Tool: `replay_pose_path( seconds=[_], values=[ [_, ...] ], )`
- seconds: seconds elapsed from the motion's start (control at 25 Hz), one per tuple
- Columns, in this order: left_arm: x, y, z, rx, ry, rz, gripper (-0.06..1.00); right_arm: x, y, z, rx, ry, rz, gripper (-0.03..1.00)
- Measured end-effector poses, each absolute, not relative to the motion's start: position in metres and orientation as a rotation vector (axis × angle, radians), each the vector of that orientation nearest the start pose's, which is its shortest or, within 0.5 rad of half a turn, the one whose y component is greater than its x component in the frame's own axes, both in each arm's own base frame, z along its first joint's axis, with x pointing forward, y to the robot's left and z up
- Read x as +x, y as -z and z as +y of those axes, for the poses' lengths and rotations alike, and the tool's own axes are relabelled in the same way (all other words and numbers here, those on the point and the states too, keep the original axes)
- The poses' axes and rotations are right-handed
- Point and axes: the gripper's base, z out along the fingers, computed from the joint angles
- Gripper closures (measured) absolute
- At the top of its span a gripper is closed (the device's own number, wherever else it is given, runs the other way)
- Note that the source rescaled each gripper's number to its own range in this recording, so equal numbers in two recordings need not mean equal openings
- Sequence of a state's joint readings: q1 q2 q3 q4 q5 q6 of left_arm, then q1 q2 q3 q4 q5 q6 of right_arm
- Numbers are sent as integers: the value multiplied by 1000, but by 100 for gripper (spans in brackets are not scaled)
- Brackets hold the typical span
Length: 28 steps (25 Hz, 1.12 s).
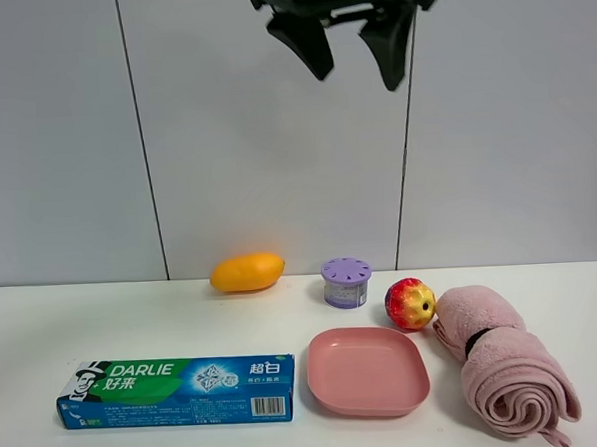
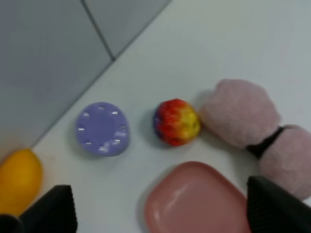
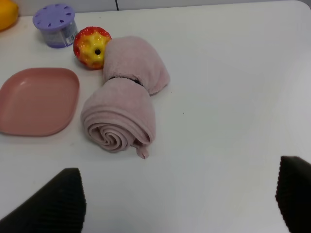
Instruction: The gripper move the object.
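Where the high camera looked down on the white table [image 1: 133,322], the left claw [image 1: 359,70] was seen high above it, well out from the wall, with its two black fingers spread wide and nothing held between them. The rolled pink towel [image 1: 501,363] was laid at the right end of the table, cinched by a black band [image 1: 475,342], and the apple [image 1: 410,303] was pressed against its far end. A pink plate [image 1: 366,370] was set just beside the towel, on its left. A purple jar [image 1: 346,282] and a mango [image 1: 246,272] were placed farther back near the wall, and a toothpaste box [image 1: 177,390] was laid at the front left.

In the left wrist view the same claw [image 2: 160,208] was shown gaping and empty. It hung above the jar, apple, plate and towel, none of which was touched.

In the right wrist view the right claw [image 3: 175,204] was likewise seen spread wide, gripping nothing. The towel [image 3: 121,111] was shown flat on the table, well apart from the fingers — its spiral end turned toward the camera, the apple at the other end.
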<state>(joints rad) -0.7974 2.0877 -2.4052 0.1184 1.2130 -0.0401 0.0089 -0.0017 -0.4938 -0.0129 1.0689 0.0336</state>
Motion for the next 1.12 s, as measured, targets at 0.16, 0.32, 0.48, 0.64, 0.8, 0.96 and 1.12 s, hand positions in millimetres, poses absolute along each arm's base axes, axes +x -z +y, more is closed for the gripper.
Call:
replay_pose_path(
  seconds=[0.16,0.32,0.48,0.64,0.8,0.96,1.12],
  values=[
    [330,-440,-281,812,203,2148,29,-5,-275,-1,26,-11,2057,-3],
    [338,-457,-230,757,119,2148,12,-5,-275,-1,26,-11,2057,-3],
    [335,-459,-170,675,18,2221,7,-5,-275,-1,26,-11,2057,-3],
    [311,-452,-108,548,-55,2326,7,-5,-275,-1,26,-11,2057,-3],
    [266,-440,-48,399,-130,2413,7,-5,-275,-1,26,-11,2057,-3],
    [211,-424,-5,307,-184,2416,7,-5,-275,-1,26,-11,2057,-3],
    [156,-405,14,185,-173,2356,-3,-5,-275,-1,26,-11,2057,-3]
  ],
)
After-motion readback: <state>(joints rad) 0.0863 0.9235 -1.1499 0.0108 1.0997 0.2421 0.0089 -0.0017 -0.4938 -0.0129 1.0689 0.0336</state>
